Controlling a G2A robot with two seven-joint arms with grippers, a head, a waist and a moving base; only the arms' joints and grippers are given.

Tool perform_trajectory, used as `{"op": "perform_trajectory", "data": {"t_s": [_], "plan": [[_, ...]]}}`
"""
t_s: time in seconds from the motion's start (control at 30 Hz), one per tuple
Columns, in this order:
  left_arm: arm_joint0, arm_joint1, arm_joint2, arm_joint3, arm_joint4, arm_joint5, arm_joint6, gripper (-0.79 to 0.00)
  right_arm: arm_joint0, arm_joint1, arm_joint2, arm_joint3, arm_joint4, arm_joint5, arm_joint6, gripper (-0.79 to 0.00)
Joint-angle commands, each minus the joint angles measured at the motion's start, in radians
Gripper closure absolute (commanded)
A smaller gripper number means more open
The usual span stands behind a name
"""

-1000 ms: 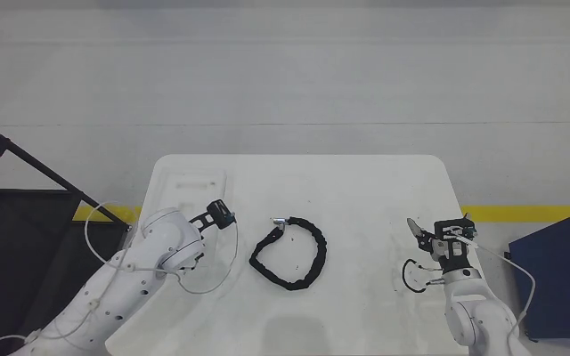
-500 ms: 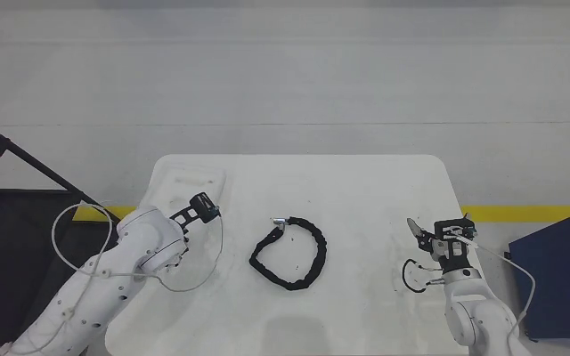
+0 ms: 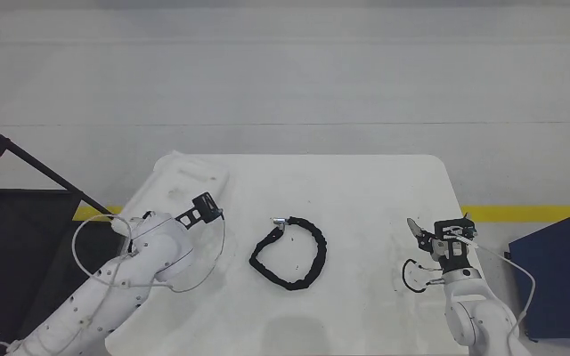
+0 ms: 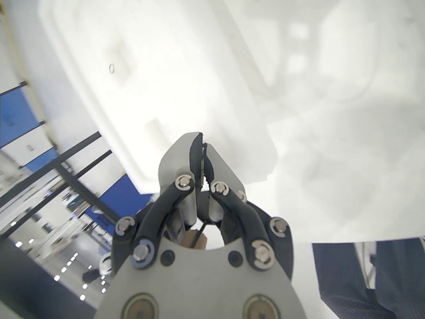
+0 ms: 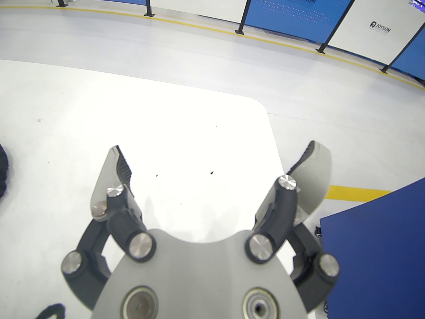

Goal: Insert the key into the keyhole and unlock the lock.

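A black cable lock (image 3: 289,254) lies coiled at the table's middle, its metal end (image 3: 281,219) pointing to the left side. My left gripper (image 3: 208,208) (image 4: 201,142) is shut just above the near edge of a white foam tray (image 3: 178,178) (image 4: 159,77). A thin dark strip shows between its pads; I cannot tell what it is. My right gripper (image 3: 439,233) (image 5: 215,164) hangs open over the table's right side, nothing between its fingers. A bit of the lock (image 5: 4,170) shows there at the edge.
The foam tray sits skewed at the table's back left corner, partly over the edge; a small ring (image 4: 112,67) lies in one recess. A blue cabinet (image 3: 541,276) stands past the right edge. A yellow floor line (image 3: 517,214) runs behind.
My left arm has drawn back to the left, away from the lock and toward the tray. The tray now sits skewed and farther over the corner. The right arm has not moved.
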Motion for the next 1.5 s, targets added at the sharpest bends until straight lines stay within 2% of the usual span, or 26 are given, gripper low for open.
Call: {"op": "perform_trajectory", "data": {"t_s": [0.0, 0.03, 0.1, 0.13, 0.2, 0.27, 0.37, 0.47, 0.53, 0.63, 0.7, 0.8, 1.0, 1.17, 1.23, 1.27, 1.3, 1.33, 1.37, 1.4, 1.47], "plan": [[0.0, -0.004, 0.005, 0.004, 0.01, 0.004, 0.006, 0.0, 0.0, 0.0, 0.0, 0.0, 0.0, 0.0, 0.0, -0.785], [0.005, -0.008, 0.003, 0.005, -0.027, 0.019, 0.015, 0.0, 0.0, 0.0, 0.0, 0.0, 0.0, 0.0, 0.0, -0.785], [0.011, -0.018, -0.013, 0.002, -0.215, 0.042, -0.006, 0.0, 0.0, 0.0, 0.0, 0.0, 0.0, 0.0, 0.0, -0.785], [0.001, -0.017, -0.021, 0.005, -0.232, 0.028, -0.007, 0.0, 0.0, 0.0, 0.0, 0.0, 0.0, 0.0, 0.0, -0.785], [-0.012, -0.012, -0.012, 0.009, -0.079, -0.002, -0.007, 0.0, 0.0, 0.0, 0.0, 0.0, 0.0, 0.0, 0.0, -0.785], [-0.006, -0.011, 0.008, 0.012, 0.074, 0.006, 0.017, 0.0, 0.0, 0.0, 0.0, 0.0, 0.0, 0.0, 0.0, -0.785], [0.008, -0.02, -0.004, 0.001, -0.004, 0.041, 0.043, 0.0, 0.0, 0.0, 0.0, 0.0, 0.0, 0.0, 0.0, -0.785], [0.005, -0.014, 0.001, -0.013, 0.22, 0.02, 0.064, 0.0, 0.0, 0.0, 0.0, 0.0, 0.0, 0.0, 0.0, -0.785], [0.024, -0.017, -0.003, -0.024, 0.218, 0.035, 0.083, 0.0, 0.0, 0.0, 0.0, 0.0, 0.0, 0.0, 0.0, -0.785], [0.033, -0.013, -0.01, -0.048, 0.36, 0.026, 0.106, 0.0, 0.0, 0.0, 0.0, 0.0, 0.0, 0.0, 0.0, -0.785], [0.057, -0.018, -0.022, -0.07, 0.301, 0.042, 0.118, 0.0, 0.0, 0.0, 0.0, 0.0, 0.0, 0.0, 0.0, -0.785], [0.071, -0.023, -0.069, -0.112, 0.124, 0.034, 0.083, 0.0, 0.0, 0.0, 0.0, 0.0, 0.0, 0.0, 0.0, -0.785], [0.114, -0.023, -0.099, -0.107, -0.014, -0.048, -0.004, 0.0, 0.0, 0.0, 0.0, 0.0, 0.0, 0.0, 0.0, -0.785], [0.135, -0.013, -0.081, -0.083, 0.068, -0.074, 0.019, 0.0, 0.0, 0.0, 0.0, 0.0, 0.0, 0.0, 0.0, -0.785], [0.132, -0.019, -0.103, -0.096, -0.019, -0.025, 0.04, 0.0, 0.0, 0.0, 0.0, 0.0, 0.0, 0.0, 0.0, -0.785], [0.133, -0.025, -0.118, -0.099, -0.132, 0.007, 0.042, 0.0, 0.0, 0.0, 0.0, 0.0, 0.0, 0.0, 0.0, -0.785], [0.132, -0.029, -0.134, -0.094, -0.24, 0.03, 0.027, 0.0, 0.0, 0.0, 0.0, 0.0, 0.0, 0.0, 0.0, -0.785], [0.128, -0.029, -0.141, -0.087, -0.28, 0.023, -0.007, 0.0, 0.0, 0.0, 0.0, 0.0, 0.0, 0.0, 0.0, -0.785], [0.128, -0.025, -0.132, -0.07, -0.219, -0.019, -0.007, 0.0, 0.0, 0.0, 0.0, 0.0, 0.0, 0.0, 0.0, -0.785], [0.131, -0.024, -0.127, -0.064, -0.183, -0.02, -0.006, 0.0, 0.0, 0.0, 0.0, 0.0, 0.0, 0.0, 0.0, -0.785], [0.135, -0.028, -0.134, -0.062, -0.217, 0.023, 0.019, 0.0, 0.0, 0.0, 0.0, 0.0, 0.0, 0.0, 0.0, -0.785]]}}
